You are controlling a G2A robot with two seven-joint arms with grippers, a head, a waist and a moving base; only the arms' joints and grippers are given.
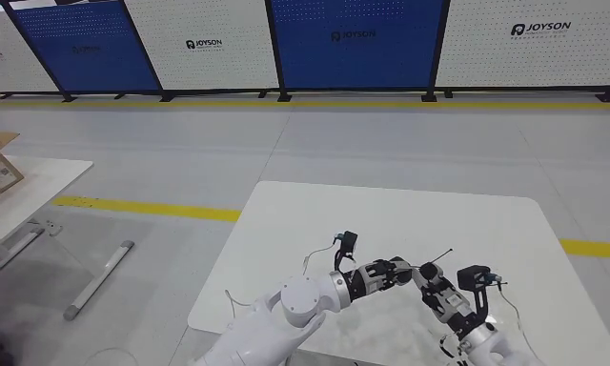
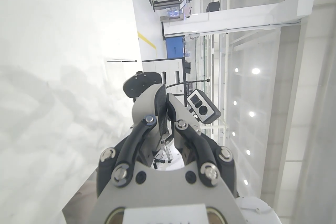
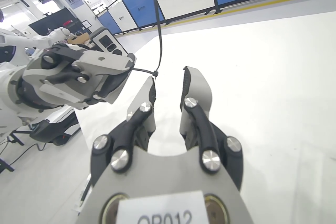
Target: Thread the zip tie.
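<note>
Black thin plastic zip tie (image 3: 160,46) clamped in left tool (image 3: 130,66) above white table (image 3: 262,64); right tool (image 3: 169,80) apart, just beside its head.

1. Bright, even light throughout; the white counter (image 1: 400,218) glares nearly blank in the left wrist view.
2. Round ceiling lamps (image 2: 256,70) above the counter supply the light.
3. Wrist views bend straight lines beyond the counter's edge.

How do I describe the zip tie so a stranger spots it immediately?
Over the white table, the left gripper, facing the right gripper, is shut on the zip tie. It is a thin black strap with a small head, slimmer than the grey fingers beside it.
</note>
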